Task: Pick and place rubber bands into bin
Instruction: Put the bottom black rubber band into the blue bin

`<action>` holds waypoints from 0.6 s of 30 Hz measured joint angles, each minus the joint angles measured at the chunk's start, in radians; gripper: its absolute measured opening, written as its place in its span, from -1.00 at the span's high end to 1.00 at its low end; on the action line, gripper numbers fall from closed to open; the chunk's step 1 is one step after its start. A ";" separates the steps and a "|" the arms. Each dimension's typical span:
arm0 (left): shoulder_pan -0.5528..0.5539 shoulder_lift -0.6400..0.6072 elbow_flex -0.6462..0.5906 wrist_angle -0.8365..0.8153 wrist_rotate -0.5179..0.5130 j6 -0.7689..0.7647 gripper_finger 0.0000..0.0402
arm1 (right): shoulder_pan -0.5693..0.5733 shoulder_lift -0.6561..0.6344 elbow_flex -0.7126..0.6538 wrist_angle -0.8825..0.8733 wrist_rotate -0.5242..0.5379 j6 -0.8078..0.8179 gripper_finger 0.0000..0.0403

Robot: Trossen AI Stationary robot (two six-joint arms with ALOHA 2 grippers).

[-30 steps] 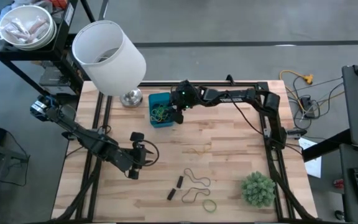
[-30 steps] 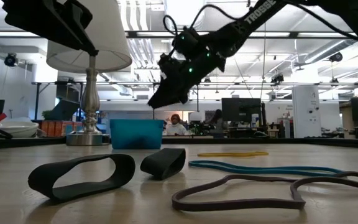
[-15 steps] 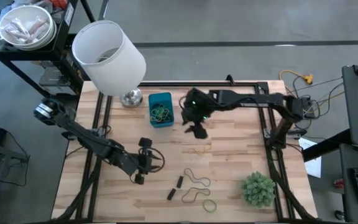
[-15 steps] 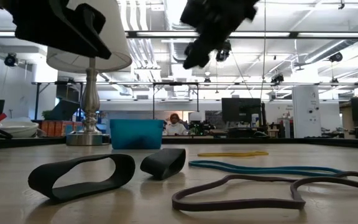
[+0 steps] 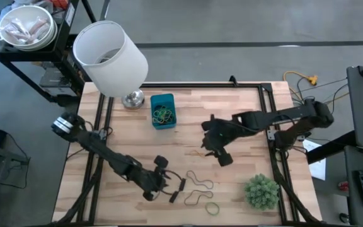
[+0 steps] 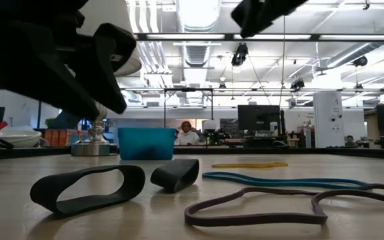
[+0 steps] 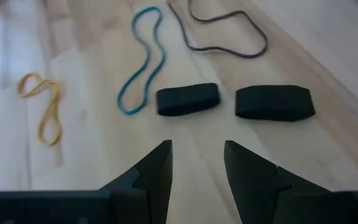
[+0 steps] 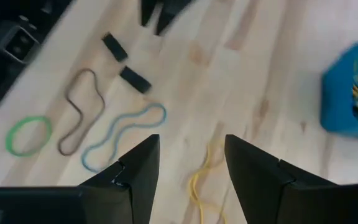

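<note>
Nearest our left gripper (image 7: pixel 196 163), whose two dark fingers stand parted with nothing between them, lie the two short, wide black rubber bands: one (image 7: pixel 188 99) just ahead of the left finger's tip, the other (image 7: pixel 275 102) just ahead and a little outward of the right finger's tip, both flat on the pale wooden table (image 5: pixel 232 107) and apart from each other. We judge these thick loops to be light, soft and springy, likely to squash flat rather than resist, so we would pinch one across its short width at the middle, pressing both walls together against the wood. Beyond them a thin blue rubber band (image 7: pixel 140 61) and a thin brown rubber band (image 7: pixel 219 34) snake across the boards; these look floppy and apt to slide or slip out of a shallow grip, so we would take them where two strands run close together. A thin yellow rubber band (image 7: pixel 42 112) lies off to the outside of the left finger. Our right gripper (image 8: pixel 186 163) hangs above the table with its fingers also spread and empty; a yellow band sits just ahead of the gap between them, a thin green ring-shaped rubber band (image 8: pixel 28 134) well out past one finger. Farthest off is the small blue rectangular plastic bin (image 5: pixel 162 111), already holding a tangle of bands, well apart from both grippers.
</note>
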 joint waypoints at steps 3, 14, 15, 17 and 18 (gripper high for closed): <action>-0.015 0.053 0.059 -0.022 0.001 0.003 0.35 | 0.042 -0.039 -0.050 0.003 0.053 0.044 0.13; -0.073 0.202 0.233 -0.223 -0.027 0.004 0.35 | 0.122 -0.181 -0.311 0.198 0.127 0.102 0.13; -0.075 0.209 0.243 -0.233 -0.030 0.003 0.35 | 0.122 -0.196 -0.330 0.218 0.127 0.102 0.13; -0.080 0.213 0.253 -0.239 -0.032 0.001 0.35 | 0.122 -0.218 -0.363 0.253 0.128 0.103 0.13; -0.080 0.213 0.256 -0.238 -0.034 0.001 0.35 | 0.121 -0.229 -0.378 0.270 0.128 0.106 0.13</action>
